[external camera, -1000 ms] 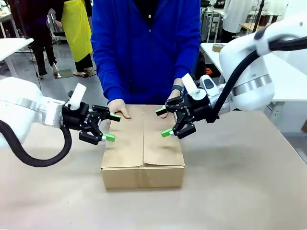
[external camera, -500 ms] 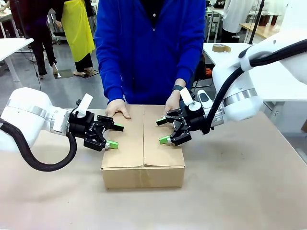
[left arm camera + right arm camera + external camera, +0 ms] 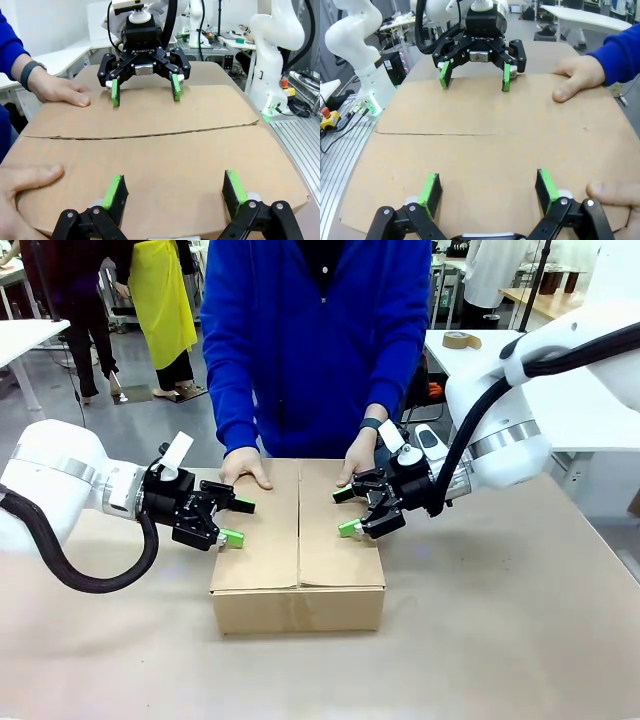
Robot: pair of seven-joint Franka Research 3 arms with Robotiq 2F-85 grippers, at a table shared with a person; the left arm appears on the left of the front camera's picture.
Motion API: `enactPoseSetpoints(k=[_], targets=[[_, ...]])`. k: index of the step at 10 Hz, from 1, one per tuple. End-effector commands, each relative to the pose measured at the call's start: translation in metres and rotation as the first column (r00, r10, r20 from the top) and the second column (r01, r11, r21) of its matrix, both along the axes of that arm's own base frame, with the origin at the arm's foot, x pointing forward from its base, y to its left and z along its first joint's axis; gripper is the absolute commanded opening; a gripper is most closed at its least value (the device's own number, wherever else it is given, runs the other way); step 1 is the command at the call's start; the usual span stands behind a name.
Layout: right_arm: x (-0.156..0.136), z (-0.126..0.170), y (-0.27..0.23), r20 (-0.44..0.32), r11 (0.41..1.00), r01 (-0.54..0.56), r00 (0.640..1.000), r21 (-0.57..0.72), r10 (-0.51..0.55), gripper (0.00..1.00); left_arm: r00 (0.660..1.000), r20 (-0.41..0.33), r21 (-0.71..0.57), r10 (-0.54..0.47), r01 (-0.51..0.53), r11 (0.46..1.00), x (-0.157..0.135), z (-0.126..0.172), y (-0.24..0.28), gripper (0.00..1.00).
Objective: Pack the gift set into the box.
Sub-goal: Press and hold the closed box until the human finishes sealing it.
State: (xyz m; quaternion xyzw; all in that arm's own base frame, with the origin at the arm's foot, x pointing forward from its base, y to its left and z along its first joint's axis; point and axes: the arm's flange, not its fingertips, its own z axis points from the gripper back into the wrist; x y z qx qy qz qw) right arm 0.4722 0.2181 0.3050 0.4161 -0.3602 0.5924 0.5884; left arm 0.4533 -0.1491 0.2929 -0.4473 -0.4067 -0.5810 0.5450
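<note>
Beneath right tool, the box

**One brand name, read on both grippers**

In the left wrist view, small white print on the black body of the right gripper, seen across the box, reads "ROBOTIQ". It sits in the middle of the body, just above where the jaws branch out. In the right wrist view, the same word stands in the same place on the left gripper. The letters are tiny in both views and only just legible.
</note>
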Motion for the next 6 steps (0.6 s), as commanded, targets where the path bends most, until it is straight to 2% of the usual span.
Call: enactPoseSetpoints(k=[1,6], targets=[[-0.0031,-0.0033,0.0041,0.017,1.0,-0.005,1.0,0.007,0.005,1.0,1.0,0.022,-0.004,0.002,-0.002,1.0,-0.0022,-0.0038,-0.0003,1.0],[-0.0031,-0.0033,0.0041,0.017,1.0,-0.005,1.0,0.007,0.005,1.0,1.0,0.022,-0.004,0.002,-0.002,1.0,-0.0022,-0.0038,-0.0003,1.0]])
